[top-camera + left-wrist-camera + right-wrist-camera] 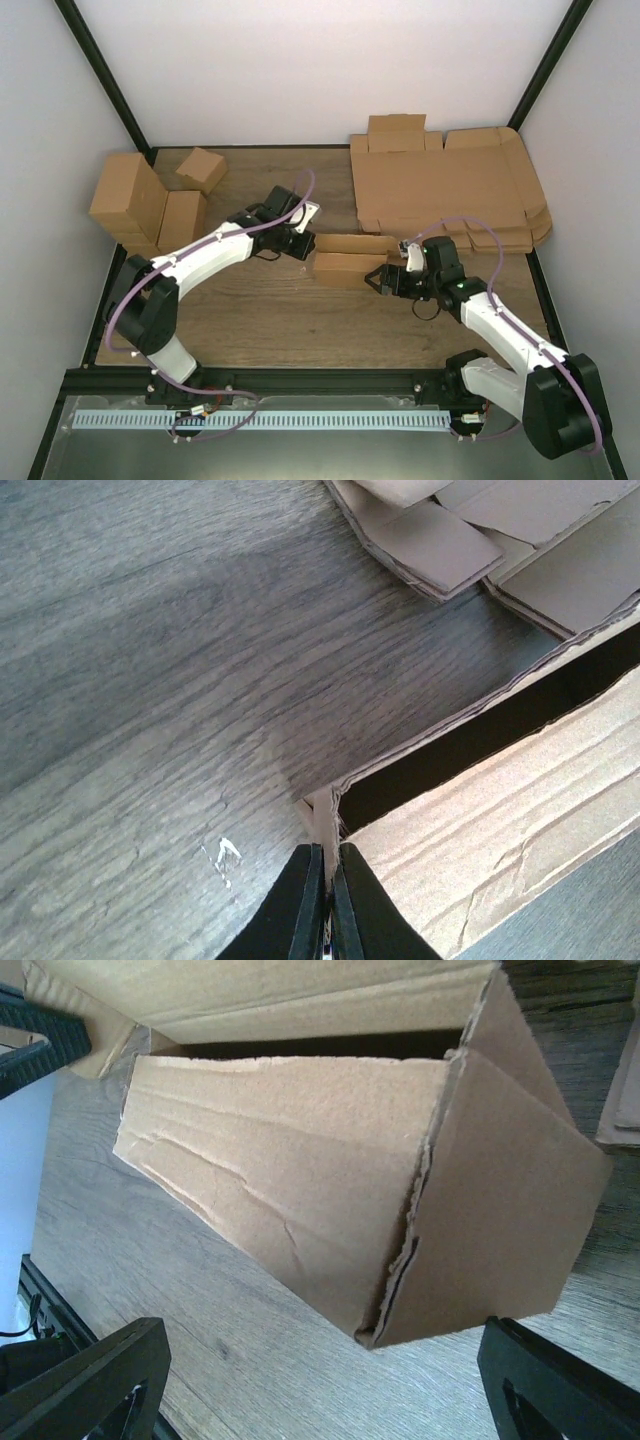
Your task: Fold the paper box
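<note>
Behind the paper box [350,262] on the surface [290,325], flat cardboard sheets [450,190] lie stacked at right; folded boxes [128,200] stand far left. Clamped tight, the left gripper [327,885] pinches the box's left-end edge; the right gripper [383,281] gapes empty beside its right end.

paper box [500,820] cut by frame edge, inside dark, right fingers [90,1380] cropped
</note>
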Controlling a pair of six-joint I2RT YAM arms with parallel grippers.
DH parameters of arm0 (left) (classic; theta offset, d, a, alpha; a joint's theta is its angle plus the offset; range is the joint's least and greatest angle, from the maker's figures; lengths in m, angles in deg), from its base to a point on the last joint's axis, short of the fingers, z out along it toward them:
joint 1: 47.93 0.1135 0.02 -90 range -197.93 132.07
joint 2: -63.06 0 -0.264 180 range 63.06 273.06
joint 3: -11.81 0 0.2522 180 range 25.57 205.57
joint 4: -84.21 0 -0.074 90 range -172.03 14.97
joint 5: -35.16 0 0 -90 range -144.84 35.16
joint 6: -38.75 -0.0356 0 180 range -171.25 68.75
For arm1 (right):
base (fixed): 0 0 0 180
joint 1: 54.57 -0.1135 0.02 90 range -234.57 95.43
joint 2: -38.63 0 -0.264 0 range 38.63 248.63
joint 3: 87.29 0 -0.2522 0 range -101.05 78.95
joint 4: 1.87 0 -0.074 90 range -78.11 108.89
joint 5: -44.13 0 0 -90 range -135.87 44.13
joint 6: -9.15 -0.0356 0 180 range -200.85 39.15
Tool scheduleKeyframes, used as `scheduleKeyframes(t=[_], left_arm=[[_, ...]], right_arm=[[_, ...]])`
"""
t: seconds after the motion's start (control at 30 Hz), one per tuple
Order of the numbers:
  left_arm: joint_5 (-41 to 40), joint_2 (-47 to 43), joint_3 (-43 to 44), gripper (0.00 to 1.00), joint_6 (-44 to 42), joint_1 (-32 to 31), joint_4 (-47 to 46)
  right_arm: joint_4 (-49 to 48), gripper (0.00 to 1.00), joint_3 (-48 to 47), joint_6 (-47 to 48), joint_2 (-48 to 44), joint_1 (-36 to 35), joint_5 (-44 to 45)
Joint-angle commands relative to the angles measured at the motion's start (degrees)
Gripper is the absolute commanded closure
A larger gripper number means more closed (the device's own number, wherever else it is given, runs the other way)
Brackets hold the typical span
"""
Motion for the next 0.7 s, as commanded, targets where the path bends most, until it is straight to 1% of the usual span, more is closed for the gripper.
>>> scheduleKeyframes(t=[0.0,0.27,0.5,0.67], left_arm=[[-3.6,-2.9,-1.8,0.96,4.5,-1.4,-0.9],[-7.7,-3.6,-0.6,0.96,6.0,-4.9,-0.4],[-9.4,-2.9,-0.7,0.94,9.4,-6.7,-0.8],[-12.7,-3.0,-2.5,0.94,11.6,-8.2,-2.1]], right_arm=[[-2.6,0.12,0.3,-1.1,-1.0,0.4,-1.8],[-5.0,0.12,5.1,-4.5,-5.4,0.2,-3.5],[-11.4,0.12,6.5,-8.0,-2.5,-1.9,-2.3],[-12.6,0.13,6.3,-8.3,-1.0,-2.3,-1.8]])
